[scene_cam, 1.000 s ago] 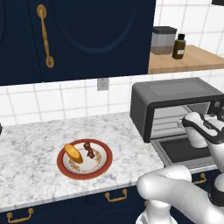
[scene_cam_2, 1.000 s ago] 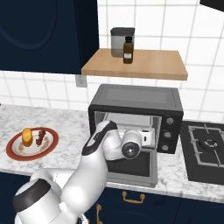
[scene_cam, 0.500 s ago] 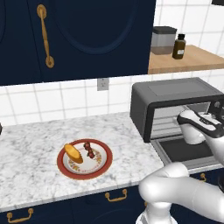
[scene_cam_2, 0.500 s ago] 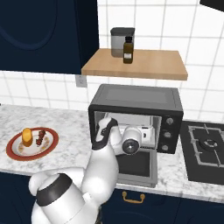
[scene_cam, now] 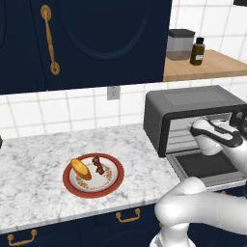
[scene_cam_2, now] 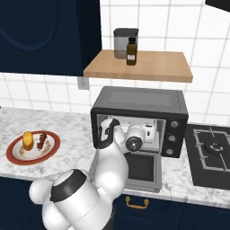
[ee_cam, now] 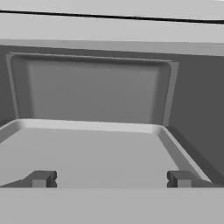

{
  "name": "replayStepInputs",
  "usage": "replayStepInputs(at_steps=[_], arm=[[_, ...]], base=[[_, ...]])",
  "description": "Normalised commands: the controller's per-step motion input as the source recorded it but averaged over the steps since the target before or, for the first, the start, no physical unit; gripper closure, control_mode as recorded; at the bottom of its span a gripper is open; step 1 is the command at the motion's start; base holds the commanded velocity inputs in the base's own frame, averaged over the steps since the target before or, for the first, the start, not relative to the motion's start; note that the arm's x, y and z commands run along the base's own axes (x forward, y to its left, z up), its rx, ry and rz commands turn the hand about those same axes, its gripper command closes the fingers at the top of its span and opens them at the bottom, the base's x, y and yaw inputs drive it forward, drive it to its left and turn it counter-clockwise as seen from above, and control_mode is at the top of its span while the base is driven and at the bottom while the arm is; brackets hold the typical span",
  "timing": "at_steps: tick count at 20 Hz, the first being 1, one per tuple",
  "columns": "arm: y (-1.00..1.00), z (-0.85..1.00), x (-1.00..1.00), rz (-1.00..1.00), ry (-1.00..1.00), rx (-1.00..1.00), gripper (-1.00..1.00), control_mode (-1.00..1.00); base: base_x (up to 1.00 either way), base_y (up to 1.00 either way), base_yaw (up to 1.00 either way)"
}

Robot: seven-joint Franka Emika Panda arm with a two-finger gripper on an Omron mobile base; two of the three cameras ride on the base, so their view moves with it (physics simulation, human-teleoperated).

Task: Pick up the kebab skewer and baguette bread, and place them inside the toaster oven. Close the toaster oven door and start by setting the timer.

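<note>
Left base view shows the toaster oven [scene_cam: 193, 113] standing on the marble counter [scene_cam: 29, 164], with the toaster oven door [scene_cam: 205, 166] dropped open and lying flat in front of the cavity. The white arm reaches over that door, its hand at the mouth of the oven. To the left of the oven, well apart from it, a red-rimmed plate [scene_cam: 72, 185] rests on the counter. On it lie the baguette bread [scene_cam: 81, 169] and, just beside it on the side nearer the oven, the kebab skewer [scene_cam: 98, 165]; neither is touched by the robot.

From the right base view the same oven [scene_cam_2: 139, 101] sits below a wooden shelf [scene_cam_2: 139, 66] that carries a grey canister [scene_cam_2: 122, 41] and a dark bottle [scene_cam_2: 131, 51]. A stove burner [scene_cam_2: 213, 148] lies on the counter to the right of the oven. The plate [scene_cam_2: 18, 155] with the bread [scene_cam_2: 28, 140] and skewer [scene_cam_2: 42, 140] sits far to the oven's left.

Hand view looks straight into the grey oven interior, over a flat tray [ee_cam: 87, 148] toward the back wall. The pincer [ee_cam: 109, 179] has its two dark tips spread wide apart and holds nothing.
</note>
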Motion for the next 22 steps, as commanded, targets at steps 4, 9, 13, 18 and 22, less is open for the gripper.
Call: replayStepInputs(at_steps=[4, 9, 13, 18, 22], arm=[[0.00, -0.15, 0.11, 0.00, 0.00, 0.00, -1.00, -1.00], [0.00, -0.02, 0.17, 0.00, 0.00, 0.00, -1.00, -1.00], [0.00, 0.00, 0.26, 0.00, 0.01, 0.00, -1.00, -1.00], [0.00, -0.02, 0.04, 0.00, 0.10, 0.01, -1.00, -1.00], [0.00, -0.11, 0.00, 0.00, 0.11, 0.01, -1.00, -1.00]], base=[[0.00, 0.00, 0.00], [0.00, 0.00, 0.00], [0.00, 0.00, 0.00], [0.00, 0.00, 0.00], [0.00, 0.00, 0.00]])
